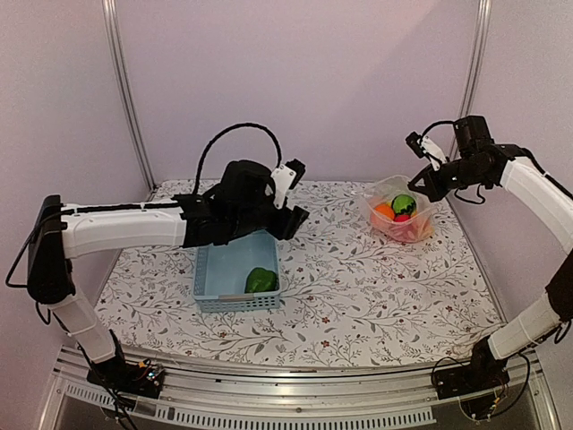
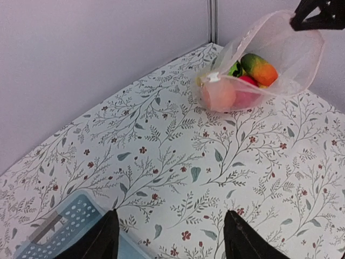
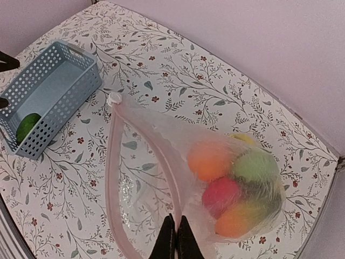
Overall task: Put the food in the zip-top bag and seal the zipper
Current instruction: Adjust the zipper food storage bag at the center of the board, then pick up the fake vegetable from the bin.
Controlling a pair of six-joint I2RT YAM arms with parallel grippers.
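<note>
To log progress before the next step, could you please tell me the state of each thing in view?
zip-top bag: held up by its mouth edge, partly filled.
zipper: unsealed, mouth gaping.
food in the bag: several pieces inside.
basket: upright, holding only one green piece.
green piece: lying in the basket, not bagged.
left gripper: open, empty.
right gripper: shut on the zip-top bag's edge.

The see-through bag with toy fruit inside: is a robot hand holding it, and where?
Yes. The right gripper pinches the clear plastic zip-top bag by one side of its pale pinkish zipper strip. The left gripper holds nothing.
</note>
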